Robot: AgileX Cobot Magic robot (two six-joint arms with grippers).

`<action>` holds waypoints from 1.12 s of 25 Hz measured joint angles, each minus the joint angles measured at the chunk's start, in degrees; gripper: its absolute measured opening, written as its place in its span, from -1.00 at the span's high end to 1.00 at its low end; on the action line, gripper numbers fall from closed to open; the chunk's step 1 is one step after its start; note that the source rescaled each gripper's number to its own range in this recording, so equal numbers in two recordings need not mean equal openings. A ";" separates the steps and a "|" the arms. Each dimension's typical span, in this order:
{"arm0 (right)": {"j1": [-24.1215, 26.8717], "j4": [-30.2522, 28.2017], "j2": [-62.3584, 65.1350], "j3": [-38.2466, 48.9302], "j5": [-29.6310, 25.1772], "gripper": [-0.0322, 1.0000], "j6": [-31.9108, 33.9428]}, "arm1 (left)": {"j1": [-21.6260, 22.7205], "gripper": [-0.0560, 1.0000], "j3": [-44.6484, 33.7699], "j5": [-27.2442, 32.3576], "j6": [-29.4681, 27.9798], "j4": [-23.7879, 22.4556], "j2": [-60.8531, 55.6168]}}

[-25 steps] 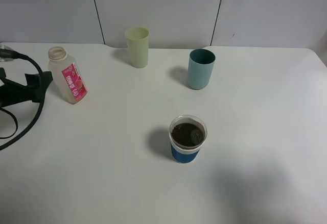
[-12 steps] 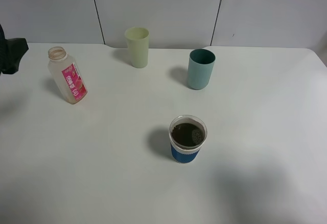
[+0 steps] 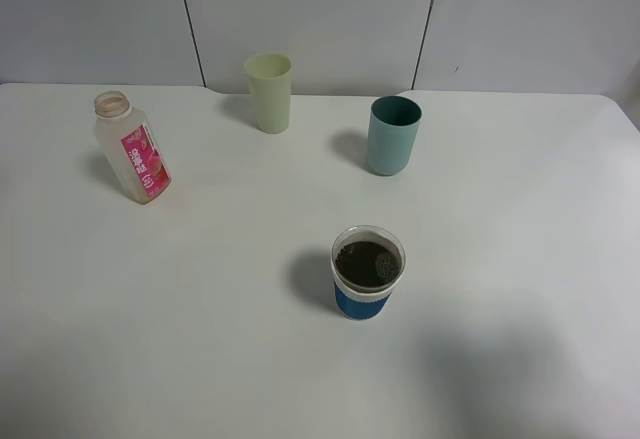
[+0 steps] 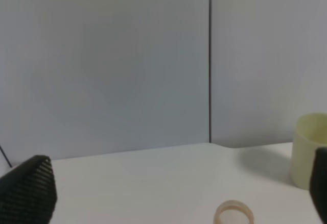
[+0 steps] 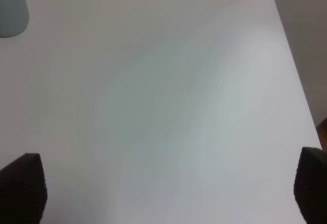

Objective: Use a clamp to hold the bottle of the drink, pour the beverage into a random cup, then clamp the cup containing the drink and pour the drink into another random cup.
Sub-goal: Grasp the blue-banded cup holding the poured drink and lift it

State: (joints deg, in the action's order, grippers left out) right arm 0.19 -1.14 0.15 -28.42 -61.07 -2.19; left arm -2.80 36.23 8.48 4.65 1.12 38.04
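The clear bottle (image 3: pixel 132 149) with a pink-red label stands capless at the table's left, looking empty; its neck (image 4: pixel 233 214) shows low in the left wrist view. Near the middle front stands the short blue-banded cup (image 3: pixel 367 271), holding dark brown beverage (image 3: pixel 368 262). The teal tumbler (image 3: pixel 393 135) is behind it, and part of the tumbler (image 5: pixel 10 7) shows in a corner of the right wrist view. Neither arm appears in the exterior view. My left gripper (image 4: pixel 176 183) is open, facing the wall beyond the bottle. My right gripper (image 5: pixel 166 183) is open above bare table.
A pale yellow-green tumbler (image 3: pixel 269 91) stands at the back of the white table (image 3: pixel 520 219), and also shows as a tumbler (image 4: pixel 309 150) in the left wrist view. The table's right edge (image 5: pixel 295 81) runs close to my right gripper. A grey panelled wall (image 3: pixel 320 19) backs the table.
The left arm, beside the bottle a second ago, has pulled back off the left edge of the exterior view. The bottle and cups have not moved.
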 joint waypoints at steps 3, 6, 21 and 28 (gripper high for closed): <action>0.00 0.00 0.00 0.00 0.00 -0.80 0.00 | 0.00 -1.00 2.60 7.15 0.78 -0.22 -3.66; 0.00 0.00 0.00 0.00 0.00 -0.80 0.00 | 0.00 -1.00 4.80 13.77 0.76 -1.73 -7.33; 0.00 0.00 0.00 0.00 0.00 -0.80 0.00 | 0.00 -1.00 6.54 32.73 -7.04 -8.14 -24.54; 0.00 0.00 0.00 0.00 0.00 -0.80 0.00 | 5.61 -1.00 6.70 39.65 -8.38 -8.63 -29.15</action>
State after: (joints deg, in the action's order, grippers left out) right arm 0.19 -1.14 0.15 -28.42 -61.07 -2.19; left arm 2.80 42.92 48.12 -3.73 -7.51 8.89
